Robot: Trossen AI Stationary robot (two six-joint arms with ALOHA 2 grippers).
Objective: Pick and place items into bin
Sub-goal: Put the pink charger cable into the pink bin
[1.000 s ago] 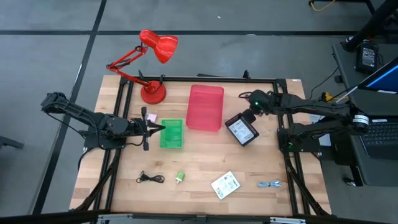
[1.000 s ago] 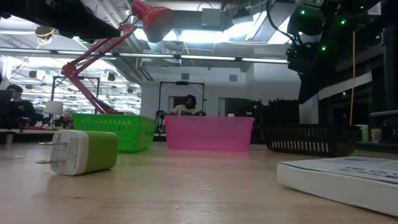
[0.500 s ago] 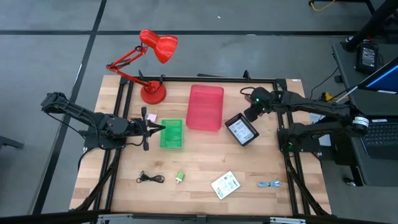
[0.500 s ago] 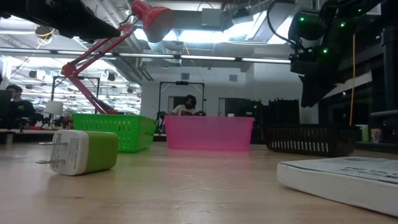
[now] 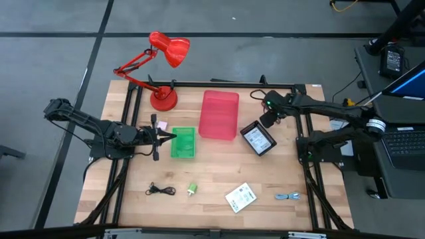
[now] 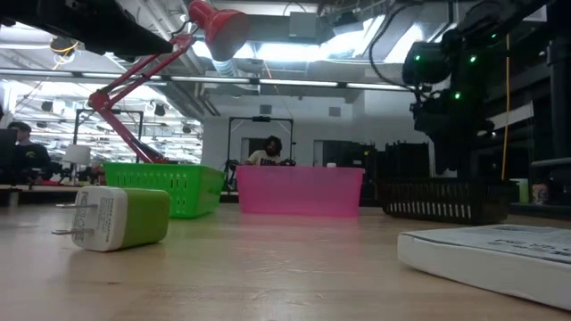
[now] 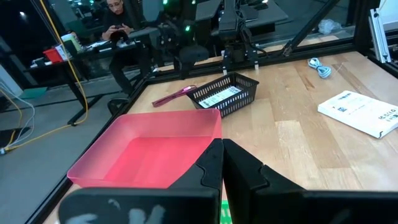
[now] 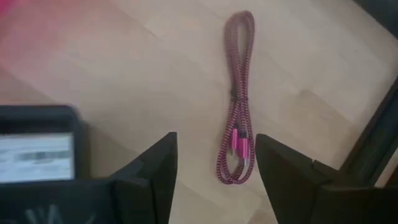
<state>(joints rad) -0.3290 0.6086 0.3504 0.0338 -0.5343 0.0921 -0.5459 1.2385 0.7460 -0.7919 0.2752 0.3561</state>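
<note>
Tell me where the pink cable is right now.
The pink cable lies coiled on the bare wood at the far right of the table, beside the black basket, between the open fingers of the right gripper hovering above.

A wooden table [image 5: 212, 179] with a black frame carries everything. In the middle of its back half stands a pink bin [image 5: 220, 114]; a green basket [image 5: 184, 143] lies at 9 o'clock of it, a black basket [image 5: 258, 139] at 4 o'clock. The red lamp [image 5: 163, 98] stands at 11 o'clock on the table. Along the 6 o'clock edge lie a black cable [image 5: 160, 190], a green charger [image 5: 192, 189], a white packet [image 5: 240, 197] and a blue-grey cable [image 5: 288, 196]. A maroon cable [image 8: 239, 99] lies on the wood near the black basket.
</note>
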